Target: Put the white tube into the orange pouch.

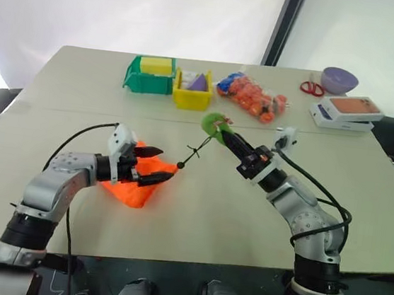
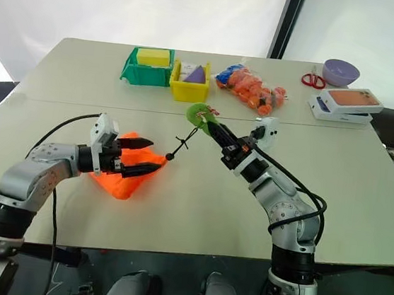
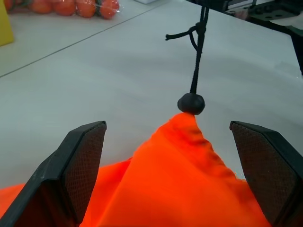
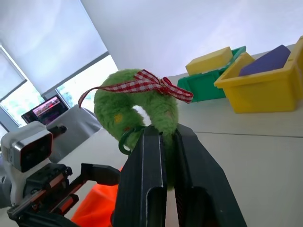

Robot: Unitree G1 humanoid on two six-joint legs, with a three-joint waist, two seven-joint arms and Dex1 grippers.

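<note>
The orange pouch [image 1: 132,186] lies crumpled on the table, left of centre. My left gripper [image 1: 163,163] is open, its two fingers [image 3: 85,161] on either side of the pouch's gathered neck, just behind the black cord stopper [image 3: 191,103]. A black cord [image 1: 195,149] runs taut from that neck up to a fuzzy green tag [image 1: 212,123] with a red checked ribbon. My right gripper [image 1: 223,133] is raised above the table and shut on the green tag [image 4: 128,106]. The white tube is out of view.
Along the far side stand a green bin [image 1: 150,74], a yellow bin [image 1: 192,90] and a clear bag of orange balls [image 1: 252,97]. Red scissors [image 1: 310,88], a purple bowl [image 1: 339,80] and a white box with an orange top [image 1: 347,111] sit at the far right.
</note>
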